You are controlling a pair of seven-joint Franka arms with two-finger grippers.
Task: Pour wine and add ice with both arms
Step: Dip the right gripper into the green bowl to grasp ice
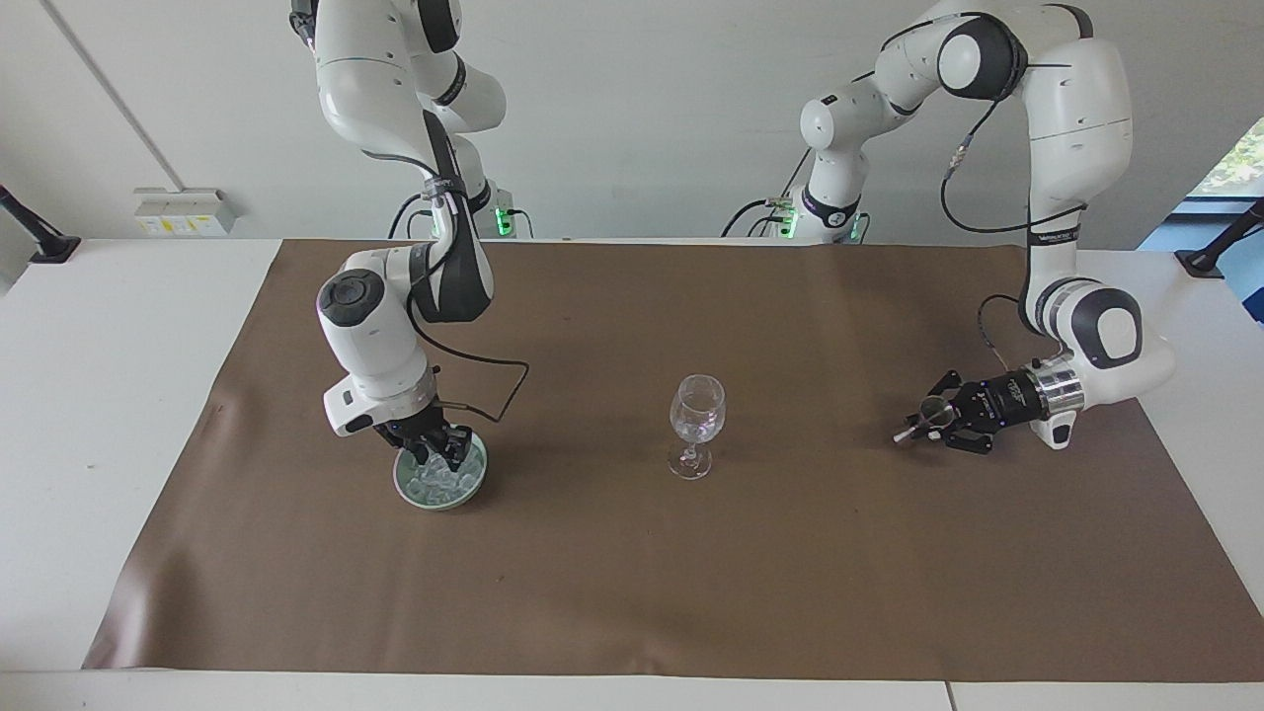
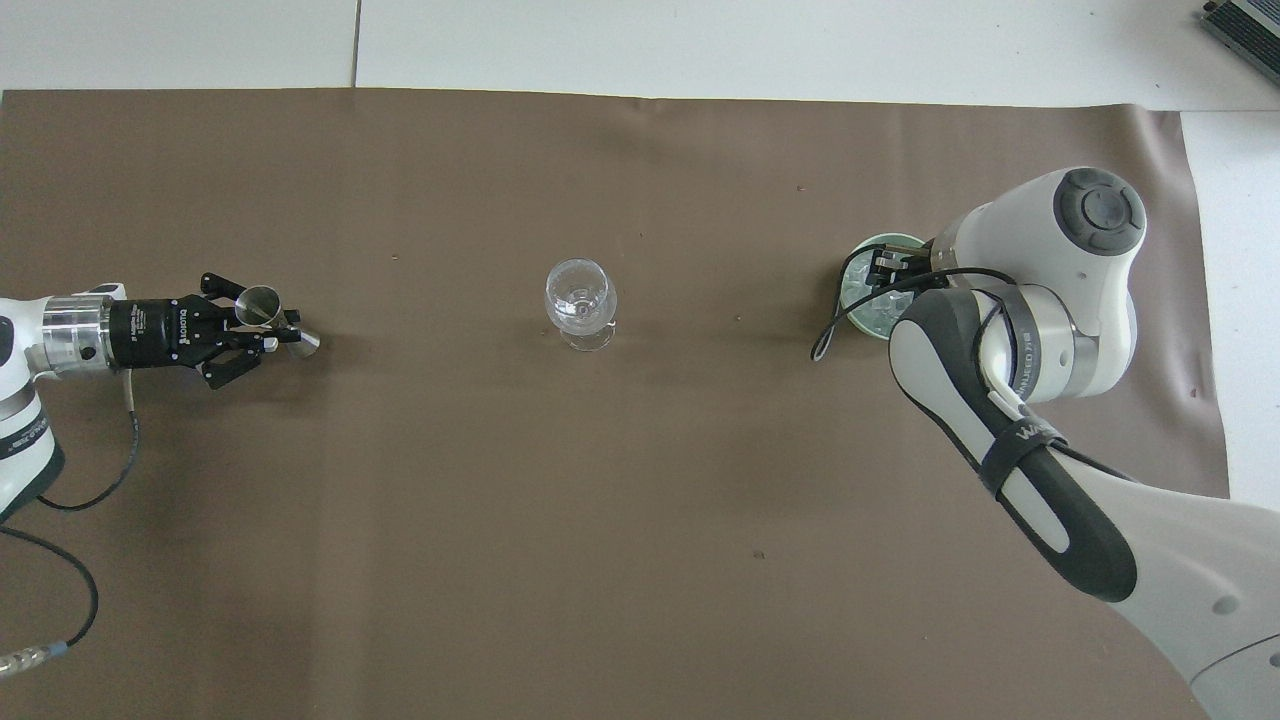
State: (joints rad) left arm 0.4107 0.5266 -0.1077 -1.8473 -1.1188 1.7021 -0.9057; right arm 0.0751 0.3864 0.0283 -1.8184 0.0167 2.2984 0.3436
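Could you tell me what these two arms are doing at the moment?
The right gripper is down in the green bowl, among the ice. The left gripper, low over the brown mat at its own end of the table, is shut on a small metal measuring cup. The wine glass stands upright between them, untouched.

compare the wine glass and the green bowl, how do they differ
The wine glass is clear and tall, raised on a stem and foot; the green bowl is opaque, low and wide. The bowl holds a heap of ice; the wine glass has little or nothing in it that can be made out. The right gripper reaches down into the bowl; nothing is at the glass. Both stand upright on the brown mat.
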